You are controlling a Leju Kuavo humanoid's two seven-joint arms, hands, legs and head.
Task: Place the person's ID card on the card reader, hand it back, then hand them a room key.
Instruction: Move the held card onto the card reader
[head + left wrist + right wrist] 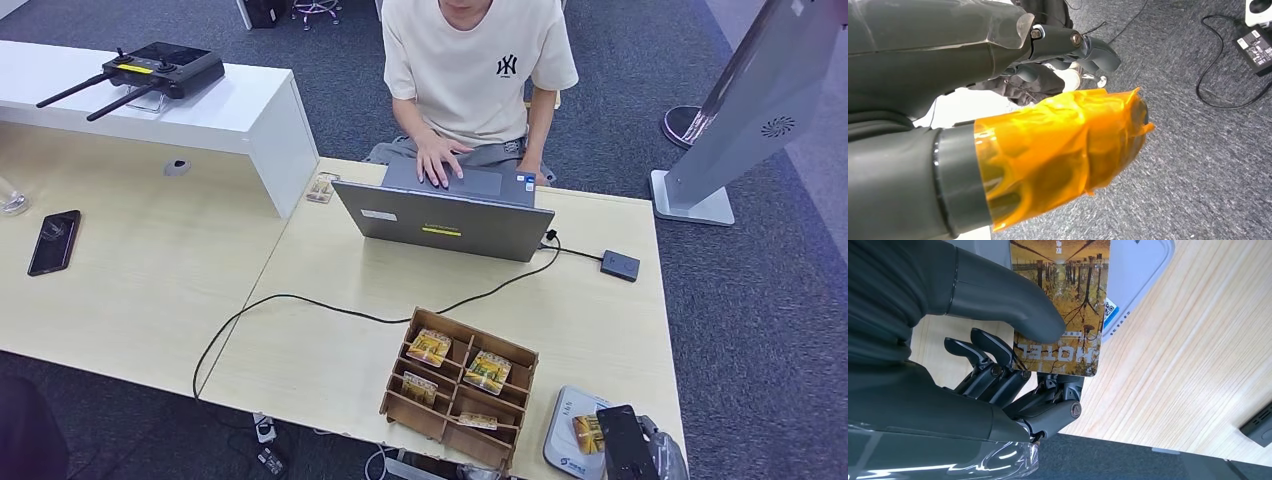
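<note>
Nearest, at the table's front edge: right hand (1013, 365), dark and smooth, thumb pressing a glossy card (1063, 305) printed with golden trees and the word HOTEL against the fingers beneath; held just above the pale rounded card reader (563, 440). Left hand (1068, 55) hanging over grey carpet (1198, 165), thumb wrapped in crinkled orange film, fingers extended, holding nothing visible. Beside the reader, a brown slotted wooden box (458, 385) with more golden cards in its compartments. Pale wood-grain table (330, 340), matte, crossed by a black cable (300, 300). Beyond, a grey laptop (445, 215), lid toward the camera, and a small black box (620, 265) near the right edge. Farther left, a black phone (54, 241) lying flat. Behind the laptop, a seated person (470, 70) in a cream T-shirt, one hand on the keyboard. Dark grey carpet all around.
</note>
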